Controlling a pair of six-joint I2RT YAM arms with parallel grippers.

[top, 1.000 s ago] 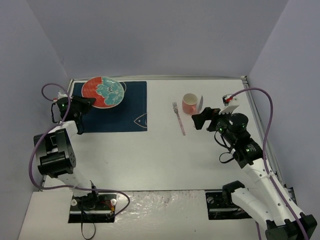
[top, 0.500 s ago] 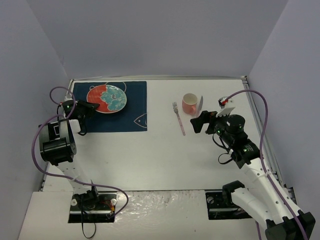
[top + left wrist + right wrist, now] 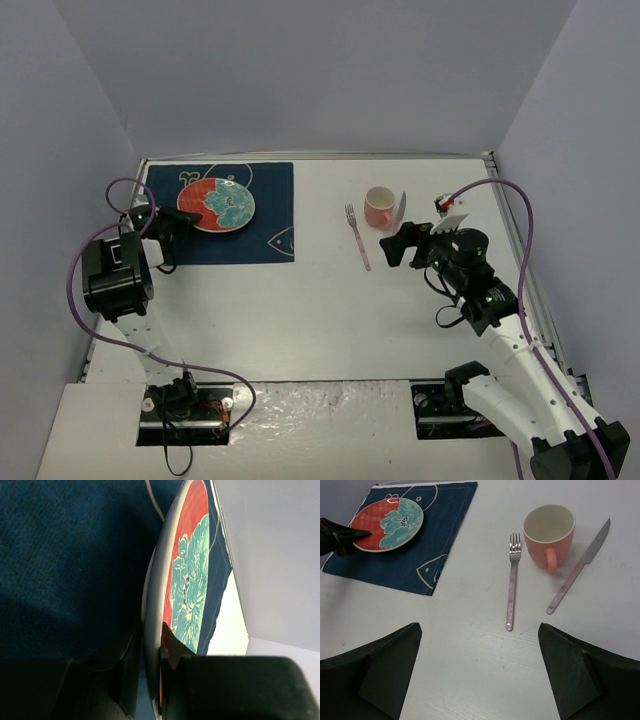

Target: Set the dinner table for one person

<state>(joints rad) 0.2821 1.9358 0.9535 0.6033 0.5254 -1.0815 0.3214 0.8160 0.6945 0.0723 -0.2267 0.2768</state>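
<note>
Left gripper (image 3: 150, 645) of mine is clamped on the near rim of the red-and-teal plate (image 3: 216, 204). The plate reaches away from my fingers over the blue placemat (image 3: 262, 238), at the far left of the dinner table (image 3: 300, 310). My right gripper (image 3: 479, 630) hangs with jaws wide, holding nothing. Just ahead of it lies the fork (image 3: 511, 582), long axis running away from me, tines far. Beyond stand the pink mug (image 3: 550, 532) and the knife (image 3: 580, 565). My right arm is nearer all three. I can read no writing anywhere.
</note>
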